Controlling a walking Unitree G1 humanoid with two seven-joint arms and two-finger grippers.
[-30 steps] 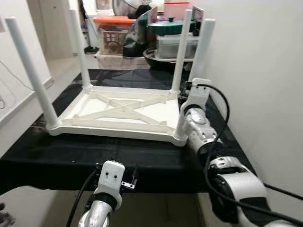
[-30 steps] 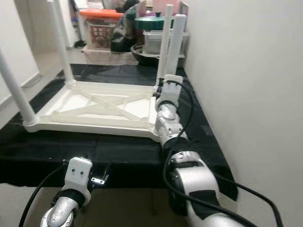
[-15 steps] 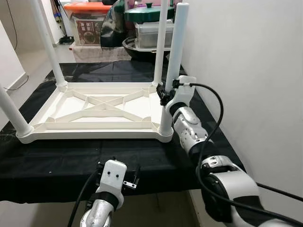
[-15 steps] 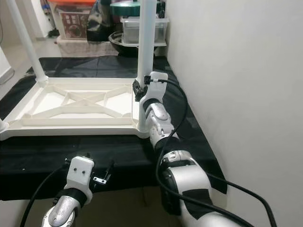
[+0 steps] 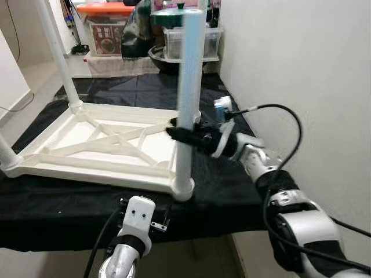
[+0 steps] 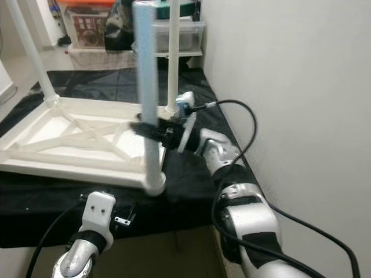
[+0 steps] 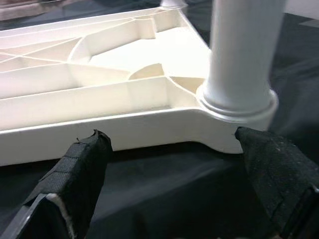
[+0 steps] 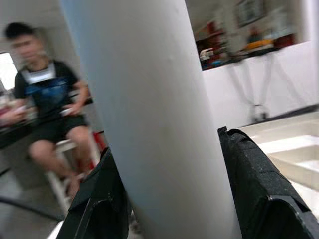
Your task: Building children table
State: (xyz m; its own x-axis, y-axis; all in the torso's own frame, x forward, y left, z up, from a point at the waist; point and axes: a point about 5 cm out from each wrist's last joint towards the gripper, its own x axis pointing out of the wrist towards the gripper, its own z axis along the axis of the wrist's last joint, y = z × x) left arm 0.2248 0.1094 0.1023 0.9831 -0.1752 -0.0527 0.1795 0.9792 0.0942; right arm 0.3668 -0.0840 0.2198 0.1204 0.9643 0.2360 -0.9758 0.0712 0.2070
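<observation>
The upturned children's table [image 5: 110, 145] lies on the black-covered tabletop [image 5: 69, 200], its near right leg [image 5: 186, 104] standing close to the tabletop's front right corner. If that leg is pushed sideways, the frame could be dragged off the front edge. The leg is clasped between the fingers of the right gripper [image 5: 185, 134]. The left gripper [image 7: 179, 164] is held released before the leg's socket.

no readable text, labels or numbers
</observation>
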